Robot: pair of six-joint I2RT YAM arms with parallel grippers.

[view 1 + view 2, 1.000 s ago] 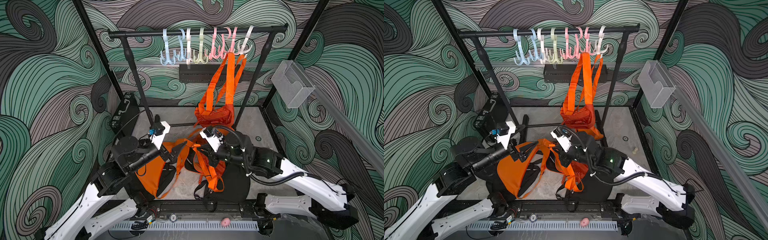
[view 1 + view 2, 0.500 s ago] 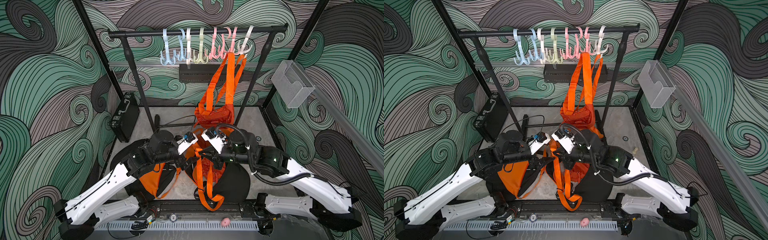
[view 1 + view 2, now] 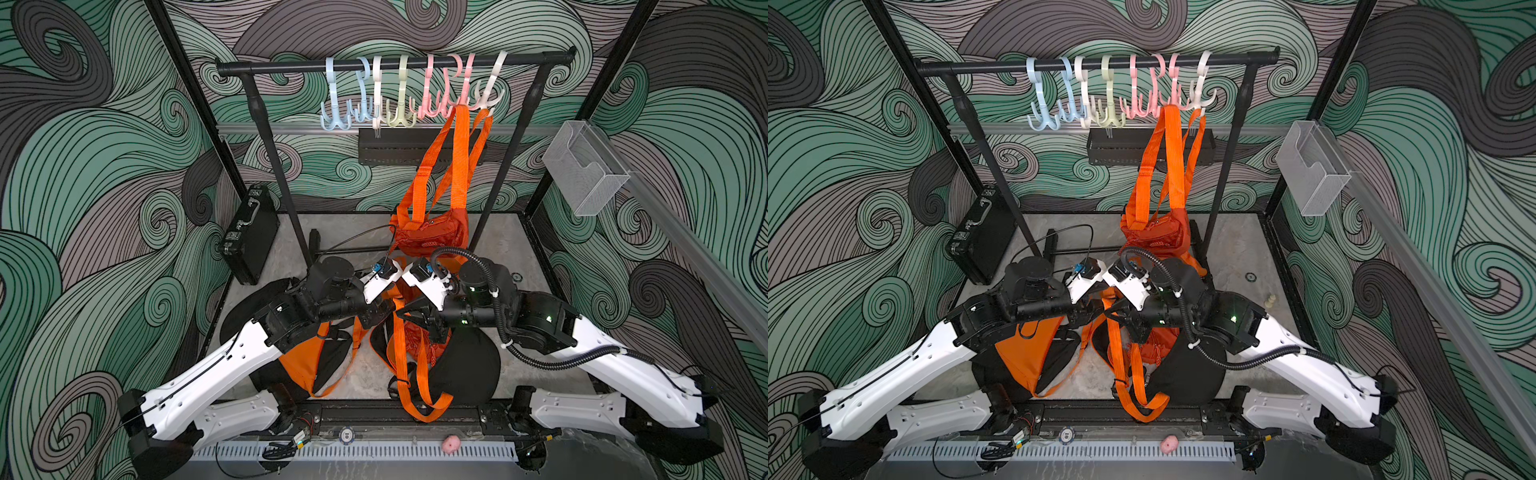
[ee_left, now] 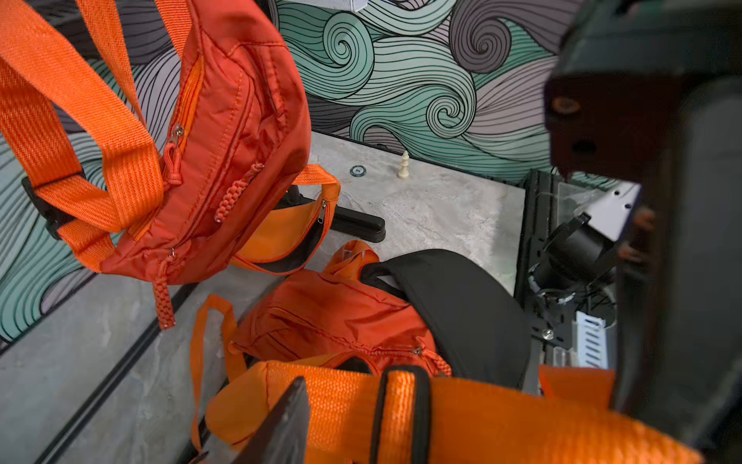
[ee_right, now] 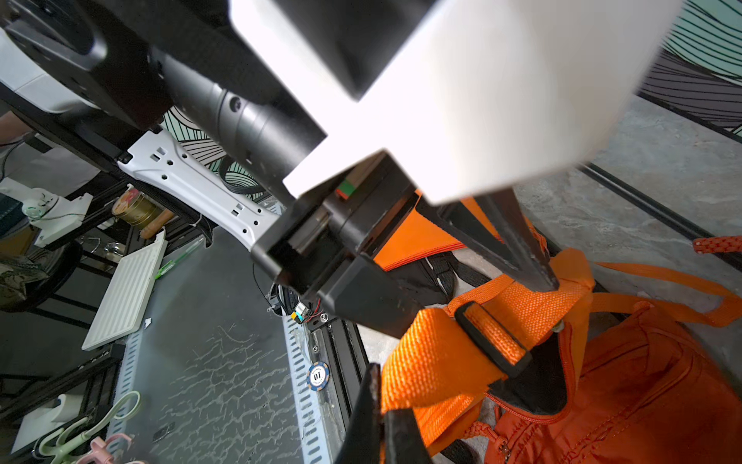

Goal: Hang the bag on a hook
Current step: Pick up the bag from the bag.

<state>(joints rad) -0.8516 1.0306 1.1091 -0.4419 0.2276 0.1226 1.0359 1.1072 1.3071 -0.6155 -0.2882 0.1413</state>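
Note:
Pastel hooks (image 3: 415, 95) hang on a black rail, and one orange bag (image 3: 432, 237) hangs from a hook near the rail's right end. A red-orange bag (image 5: 642, 401) lies on the floor, its orange strap (image 5: 441, 361) lifted. In the right wrist view my right gripper (image 5: 379, 401) is shut on that strap. My left gripper (image 5: 473, 301) faces it at the centre (image 3: 384, 309), fingers apart, at the same strap beside the black buckle (image 5: 494, 341). In the left wrist view one finger (image 4: 285, 422) stands in front of the strap; the other is out of frame.
An orange-and-black bag (image 3: 307, 357) and a black bag (image 3: 465, 370) lie on the floor under the arms. A black case (image 3: 249, 232) leans at the left wall, by the rail's posts. A clear box (image 3: 582, 166) is on the right wall. A chess piece (image 4: 404, 164) and a chip (image 4: 356, 171) lie at the floor's right edge.
My left arm has swung in from the left to the centre, and its jaws have narrowed around the strap. My right gripper has kept hold of the strap.

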